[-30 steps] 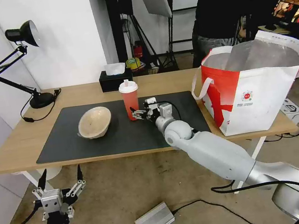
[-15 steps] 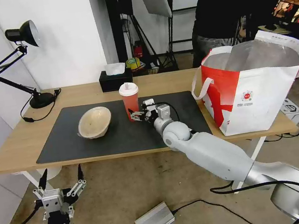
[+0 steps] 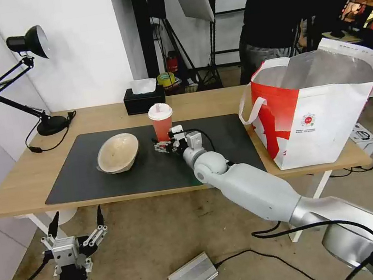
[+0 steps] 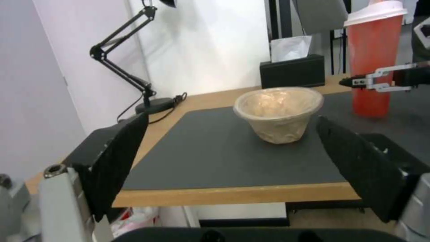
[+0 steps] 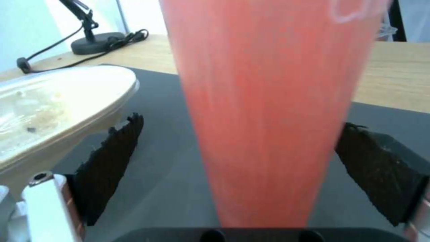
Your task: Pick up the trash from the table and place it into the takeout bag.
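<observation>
Below the near left edge of the long light-wood table (image 3: 24,183), the left gripper (image 3: 75,222) hangs parked above the floor with its fingers spread and nothing between them. Its wrist camera looks across the dark grey mat (image 4: 215,158) at the shallow beige paper-like bowl (image 4: 278,112), which sits on the left part of that mat, untouched. Just to the right of the bowl, the orange-red drink cup with a white lid (image 3: 161,122) stands upright near the mat's far edge. The right gripper (image 3: 163,147) is at the cup's lower half, reaching in from the right; in the right wrist view its two black pads (image 5: 112,161) stand apart on either side of the cup's body with a gap showing on each side, so the jaws are open around the cup and not yet pinching it. At the right end of the table stands the large boxy white and red takeout bag with silver foil lining (image 3: 321,105), its mouth open. No large white bowl lies on the table. As I judge it, the cup and the beige bowl both remain to be bagged, and the cup's grasp is the step in hand.
</observation>
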Robot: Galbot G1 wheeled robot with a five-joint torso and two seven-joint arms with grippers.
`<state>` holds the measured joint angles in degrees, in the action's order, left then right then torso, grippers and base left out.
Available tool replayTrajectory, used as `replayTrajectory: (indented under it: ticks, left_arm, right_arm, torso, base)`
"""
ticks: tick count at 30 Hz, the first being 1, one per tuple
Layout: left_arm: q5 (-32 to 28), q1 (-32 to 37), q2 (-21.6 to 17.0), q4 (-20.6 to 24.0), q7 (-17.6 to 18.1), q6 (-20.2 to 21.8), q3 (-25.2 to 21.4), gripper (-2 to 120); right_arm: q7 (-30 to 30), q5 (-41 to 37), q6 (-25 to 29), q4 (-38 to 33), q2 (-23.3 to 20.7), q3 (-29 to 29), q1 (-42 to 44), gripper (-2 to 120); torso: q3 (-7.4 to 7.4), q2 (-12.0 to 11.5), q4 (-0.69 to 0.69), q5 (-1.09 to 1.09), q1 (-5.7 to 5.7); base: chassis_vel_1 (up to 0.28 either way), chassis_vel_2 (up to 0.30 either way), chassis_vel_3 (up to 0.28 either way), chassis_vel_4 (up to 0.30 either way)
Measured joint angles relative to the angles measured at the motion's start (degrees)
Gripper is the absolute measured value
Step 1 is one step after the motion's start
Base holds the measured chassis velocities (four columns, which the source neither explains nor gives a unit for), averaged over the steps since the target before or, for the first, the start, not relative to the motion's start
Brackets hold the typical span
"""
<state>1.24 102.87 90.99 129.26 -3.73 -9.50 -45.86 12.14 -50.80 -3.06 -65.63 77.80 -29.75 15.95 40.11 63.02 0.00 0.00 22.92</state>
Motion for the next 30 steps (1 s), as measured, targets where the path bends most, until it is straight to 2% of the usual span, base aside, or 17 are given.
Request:
replayTrajectory:
  ticks: [23, 27, 30]
  left_arm:
    - [-0.69, -0.32, -0.04, -0.79, -0.03, -0.17, -0.04, 100]
    - [-0.69, -0.34, -0.06, -0.82, -0.05, -0.17, -0.01, 100]
    - [-0.69, -0.40, -0.07, -0.82, -0.06, -0.17, 0.01, 100]
  right_arm:
    - [-1.91, 2.23, 2.00, 5.90, 1.44, 1.18, -1.40, 100]
    - [-2.45, 2.87, 2.65, 7.41, 2.05, 1.54, -1.82, 96]
    - [-2.69, 2.93, 2.88, 7.72, 2.28, 1.57, -1.87, 86]
  torso:
    - [0.00, 0.00, -0.01, 0.00, 0.00]
    - [0.00, 0.00, 0.00, 0.00, 0.00]
    - [0.00, 0.00, 0.00, 0.00, 0.00]
  base:
    - [0.000, 0.000, 0.000, 0.000]
    - [0.000, 0.000, 0.000, 0.000]
    - [0.000, 0.000, 0.000, 0.000]
